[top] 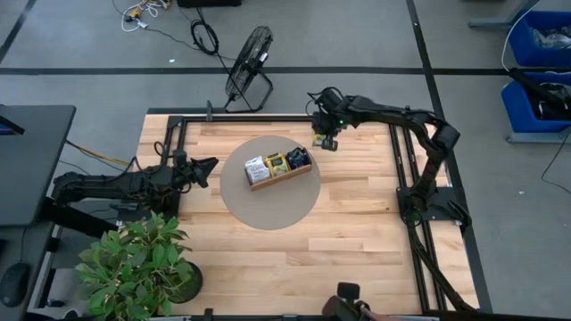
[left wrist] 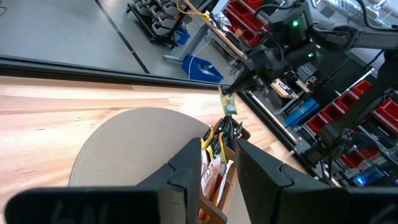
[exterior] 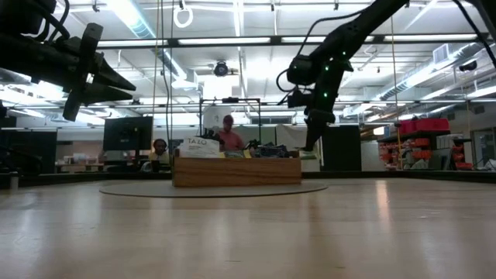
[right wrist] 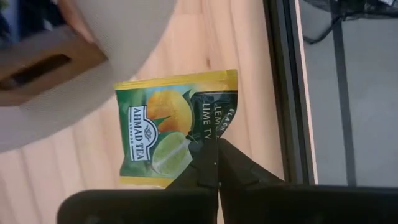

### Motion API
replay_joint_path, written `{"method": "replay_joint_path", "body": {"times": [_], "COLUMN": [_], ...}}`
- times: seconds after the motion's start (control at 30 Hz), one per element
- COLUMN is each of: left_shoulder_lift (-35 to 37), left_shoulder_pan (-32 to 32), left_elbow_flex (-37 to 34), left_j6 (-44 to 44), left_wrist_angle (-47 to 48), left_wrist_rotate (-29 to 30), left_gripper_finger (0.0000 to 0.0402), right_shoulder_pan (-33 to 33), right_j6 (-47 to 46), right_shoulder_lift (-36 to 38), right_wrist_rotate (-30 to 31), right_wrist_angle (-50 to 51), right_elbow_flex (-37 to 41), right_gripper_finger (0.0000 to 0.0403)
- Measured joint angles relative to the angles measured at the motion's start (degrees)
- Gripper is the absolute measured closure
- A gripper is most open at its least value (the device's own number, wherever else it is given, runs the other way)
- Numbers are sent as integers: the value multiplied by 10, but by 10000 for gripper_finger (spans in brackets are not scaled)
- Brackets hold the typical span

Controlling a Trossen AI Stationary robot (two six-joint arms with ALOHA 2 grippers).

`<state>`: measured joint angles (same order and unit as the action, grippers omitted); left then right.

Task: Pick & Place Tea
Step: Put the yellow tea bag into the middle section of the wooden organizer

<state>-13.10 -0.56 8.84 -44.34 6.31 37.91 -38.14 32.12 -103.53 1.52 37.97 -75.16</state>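
While the green-yellow tea packet hung in the air off the far right end of the wooden tray, the right end effector had its two dark fingers pressed together on one edge of it, pinching it so the packet stuck out beyond the fingertips. In the high view that end effector was above bare wood just past the rim of the round grey mat, near the far edge of the surface. The tray lay on the mat with the other tea packets standing in its compartments. The left end effector hovered by the mat's left side, its fingers partly spread and holding nothing.
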Motion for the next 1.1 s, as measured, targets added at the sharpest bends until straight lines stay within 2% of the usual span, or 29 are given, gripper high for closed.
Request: {"method": "replay_joint_path", "body": {"times": [0.17, 0.43, 0.7, 1.1], "left_shoulder_lift": [0, 0, 0, 0], "left_shoulder_pan": [0, 0, 0, 0], "left_elbow_flex": [0, 0, 0, 0], "left_j6": [0, 2, 2, 1], "left_wrist_angle": [0, 0, 0, 0], "left_wrist_rotate": [0, 0, -2, -6], "left_gripper_finger": [299, 299, 299, 298], "right_shoulder_pan": [9, 42, 123, 248], "right_j6": [1, -13, -17, -27], "right_shoulder_lift": [24, 85, 125, 123], "right_wrist_rotate": [37, 43, 82, 131], "right_wrist_angle": [6, -1, -30, -106], "right_elbow_flex": [0, 0, 0, 0], "right_gripper_finger": [403, 403, 403, 403]}}
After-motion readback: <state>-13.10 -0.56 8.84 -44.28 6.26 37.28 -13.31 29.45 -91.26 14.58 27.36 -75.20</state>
